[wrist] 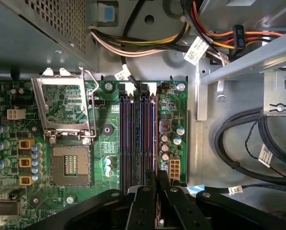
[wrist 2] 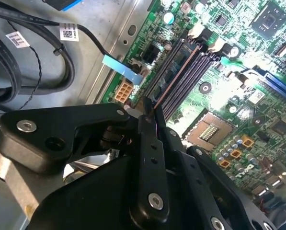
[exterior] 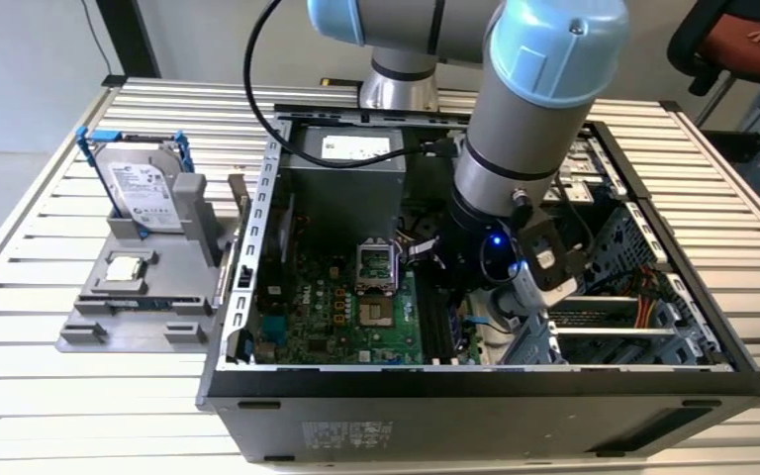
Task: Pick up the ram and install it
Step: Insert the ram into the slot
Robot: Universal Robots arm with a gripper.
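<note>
I see the open computer case point(exterior: 486, 381) on the slatted table point(exterior: 37, 247), my arm reaching inside. Over the motherboard point(wrist: 61, 158), the gripper point(wrist 2: 150, 112) is closed on the ram point(wrist 2: 176, 76), held edge-on in the memory slots point(wrist: 138, 139), beside the empty processor socket point(wrist: 71, 165).

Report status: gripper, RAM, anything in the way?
Gripper shut on the ram, inside the open computer case. Ram edge-on over the memory slots, seating not confirmed. Cables lie beside the board, off the slots.
</note>
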